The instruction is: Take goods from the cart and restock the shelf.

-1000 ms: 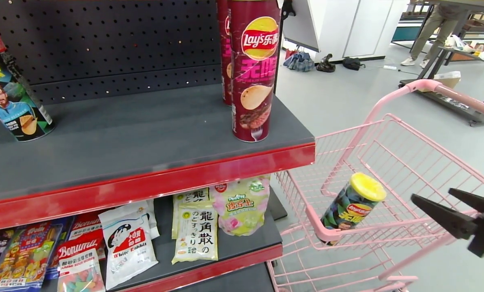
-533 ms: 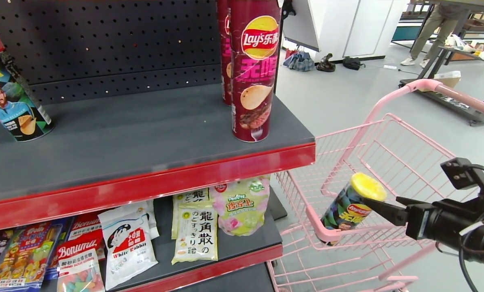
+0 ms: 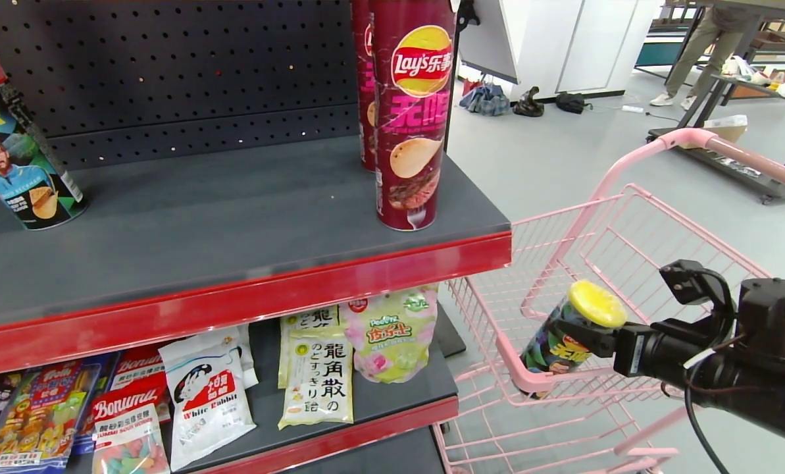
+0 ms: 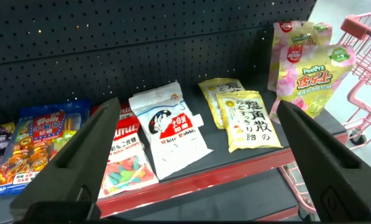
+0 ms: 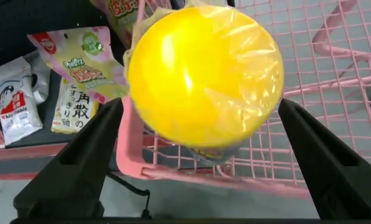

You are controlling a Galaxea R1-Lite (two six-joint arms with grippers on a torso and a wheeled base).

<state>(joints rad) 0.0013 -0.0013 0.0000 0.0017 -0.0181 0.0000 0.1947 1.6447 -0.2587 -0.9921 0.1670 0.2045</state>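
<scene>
A chip can with a yellow lid (image 3: 573, 329) leans upright in the near corner of the pink cart (image 3: 629, 197). My right gripper (image 3: 573, 331) comes at it from the right, level with the can's top. In the right wrist view the yellow lid (image 5: 204, 74) sits between the spread fingers (image 5: 79, 162) of the right gripper (image 5: 201, 109), which is open and not closed on the can. My left gripper (image 4: 194, 162) is open and holds nothing, facing the lower shelf's snack bags (image 4: 169, 134).
The grey upper shelf (image 3: 234, 217) with a red front edge holds two tall maroon chip cans (image 3: 412, 118) at its right end and a green-black can (image 3: 17, 164) at the far left, with bare shelf between them. Candy bags (image 3: 316, 375) lie on the lower shelf.
My right gripper has moved left from the picture's right edge to the can in the cart, and its open fingers now straddle the can's top. The can and shelf goods stay put.
</scene>
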